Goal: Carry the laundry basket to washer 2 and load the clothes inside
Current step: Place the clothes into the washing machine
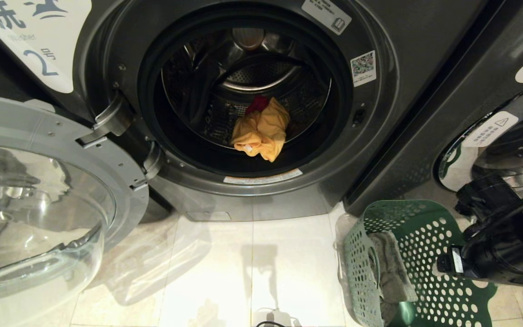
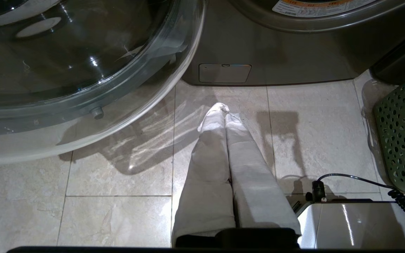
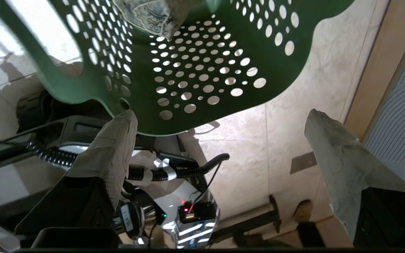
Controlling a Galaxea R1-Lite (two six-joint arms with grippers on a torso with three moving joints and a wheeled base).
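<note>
1. Laundry basket (image 1: 425, 254), dark green perforated plastic with rounded corners, stands on the pale tiled floor (image 1: 252, 272) at the lower right, directly beneath the right gripper (image 3: 220, 137).
2. Right gripper: cloth-covered fingers (image 3: 114, 147) spread fully apart, holding nothing, just above the basket rim.
3. A grey crumpled cloth (image 1: 391, 268) lies inside the basket, below and ahead of that gripper.
4. Washer 2 (image 1: 379, 150), dark grey front-loading machine, stands ahead and to the left of the right gripper; its chrome-rimmed glass door (image 1: 39, 204) is swung open to the left.
5. A yellow-orange garment (image 1: 261, 131) rests in the steel drum, a red item behind it.
6. Left gripper (image 2: 225, 110): fingers pressed together, empty, over the floor before the washer.
</note>
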